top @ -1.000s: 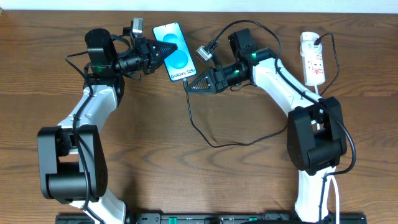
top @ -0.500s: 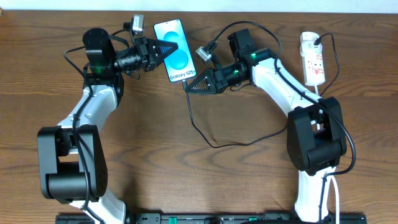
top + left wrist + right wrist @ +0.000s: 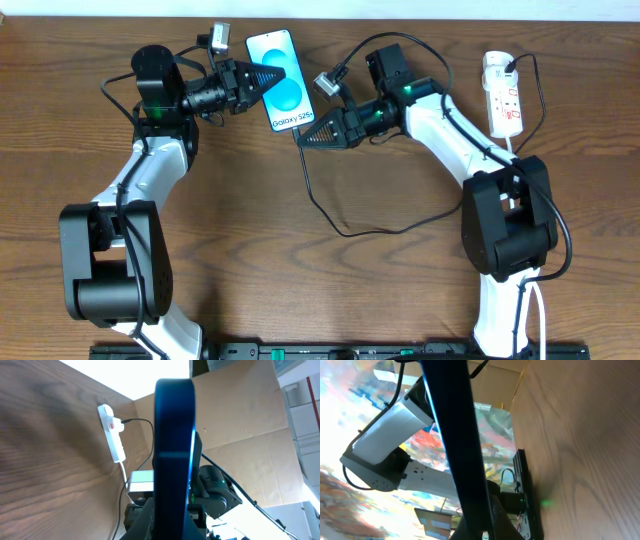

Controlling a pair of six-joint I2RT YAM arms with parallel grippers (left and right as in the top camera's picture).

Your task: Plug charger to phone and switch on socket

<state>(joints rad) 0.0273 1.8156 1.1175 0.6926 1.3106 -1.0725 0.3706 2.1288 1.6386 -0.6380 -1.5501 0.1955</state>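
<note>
Left gripper [image 3: 260, 77] clamped on left long edge of phone [image 3: 288, 95], screen up, far side of table [image 3: 300, 290]. Right gripper [image 3: 303, 141] pinched on tip end of charger [image 3: 330, 222], just beside phone's lower corner. Cable loops across table, plugged into socket [image 3: 503, 95] at far right

Both arms bent inward: left arm [image 3: 150, 172], right arm [image 3: 445, 125] pointing toward each other; both jaws closed, tips near, not touching.
</note>
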